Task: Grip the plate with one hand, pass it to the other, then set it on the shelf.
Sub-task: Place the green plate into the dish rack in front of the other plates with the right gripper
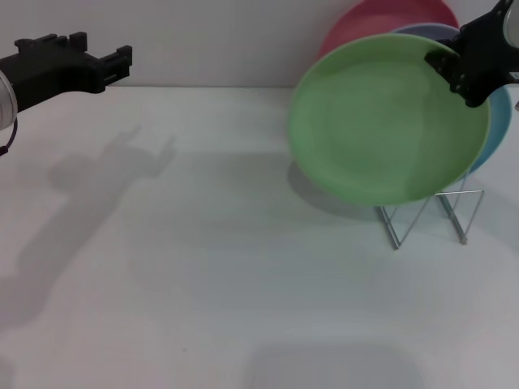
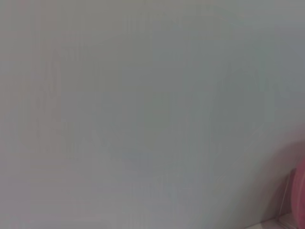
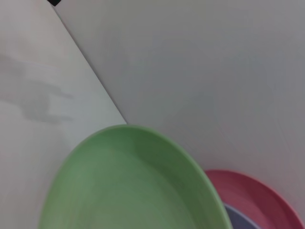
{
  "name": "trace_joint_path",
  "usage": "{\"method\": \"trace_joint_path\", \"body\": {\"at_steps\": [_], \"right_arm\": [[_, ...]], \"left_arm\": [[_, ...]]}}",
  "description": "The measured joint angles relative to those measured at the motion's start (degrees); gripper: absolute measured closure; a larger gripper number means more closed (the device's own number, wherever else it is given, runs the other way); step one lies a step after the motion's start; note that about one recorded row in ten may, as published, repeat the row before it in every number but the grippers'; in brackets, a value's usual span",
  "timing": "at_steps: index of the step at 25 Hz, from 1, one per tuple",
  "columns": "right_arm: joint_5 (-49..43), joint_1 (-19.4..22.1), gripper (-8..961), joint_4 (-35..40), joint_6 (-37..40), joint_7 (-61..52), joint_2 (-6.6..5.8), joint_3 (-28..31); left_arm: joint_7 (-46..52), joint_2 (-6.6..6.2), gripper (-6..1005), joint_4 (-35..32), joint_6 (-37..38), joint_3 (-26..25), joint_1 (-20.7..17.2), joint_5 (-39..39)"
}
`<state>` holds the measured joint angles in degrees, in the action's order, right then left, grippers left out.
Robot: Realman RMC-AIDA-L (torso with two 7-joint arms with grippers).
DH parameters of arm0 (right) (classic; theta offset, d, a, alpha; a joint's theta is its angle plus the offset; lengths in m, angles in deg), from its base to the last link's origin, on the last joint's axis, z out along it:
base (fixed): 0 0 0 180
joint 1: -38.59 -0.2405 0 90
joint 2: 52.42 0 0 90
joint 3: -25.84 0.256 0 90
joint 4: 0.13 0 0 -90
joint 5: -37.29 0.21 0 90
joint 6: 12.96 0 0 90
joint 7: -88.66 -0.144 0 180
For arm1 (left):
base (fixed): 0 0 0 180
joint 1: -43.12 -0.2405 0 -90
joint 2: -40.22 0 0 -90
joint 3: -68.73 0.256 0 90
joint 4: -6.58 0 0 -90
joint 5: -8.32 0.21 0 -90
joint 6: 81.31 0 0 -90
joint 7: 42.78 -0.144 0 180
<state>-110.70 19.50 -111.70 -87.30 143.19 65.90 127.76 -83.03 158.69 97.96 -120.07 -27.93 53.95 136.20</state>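
Note:
The light-green plate [image 1: 381, 121] hangs tilted in the air, in front of and above the wire shelf [image 1: 427, 214]. My right gripper [image 1: 456, 71] is shut on its upper right rim. In the right wrist view the plate [image 3: 133, 186] fills the lower part, and that arm's own fingers do not show there. My left gripper [image 1: 113, 61] is high at the far left, well apart from the plate, open with nothing between its fingers. The left wrist view shows mostly blank wall.
A pink plate [image 1: 381, 16], a lavender plate [image 1: 430, 32] and a turquoise-blue plate [image 1: 499, 130] stand in the shelf behind the green one. The pink plate [image 3: 252, 195] also shows in the right wrist view. White table [image 1: 203, 284] spreads in front, a wall behind.

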Motion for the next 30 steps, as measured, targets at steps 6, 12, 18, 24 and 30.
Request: {"method": "trace_joint_path", "body": {"at_steps": [6, 12, 18, 24, 30], "right_arm": [[0.8, 0.0, 890, 0.1, 0.5, 0.0, -0.1, 0.3], [7.5, -0.8, 889, 0.0, 0.1, -0.6, 0.37, 0.7], [16.0, -2.9, 889, -0.6, -2.5, -1.2, 0.41, 3.6], [19.5, -1.5, 890, -4.8, -4.6, -0.9, 0.4, 7.7], [22.6, -5.0, 890, -5.4, -13.8, -3.3, -0.02, 17.8]], "left_arm": [[0.0, 0.0, 352, -0.3, 0.0, 0.2, 0.1, 0.0], [0.0, 0.0, 352, -0.2, 0.0, 0.2, 0.1, 0.0], [-0.5, -0.1, 352, -0.1, 0.0, 0.0, -0.2, 0.0], [-0.7, -0.24, 352, 0.1, 0.1, -0.2, -0.2, 0.1], [-0.7, -0.31, 353, -0.3, 0.2, -0.4, 0.3, 0.3]]}}
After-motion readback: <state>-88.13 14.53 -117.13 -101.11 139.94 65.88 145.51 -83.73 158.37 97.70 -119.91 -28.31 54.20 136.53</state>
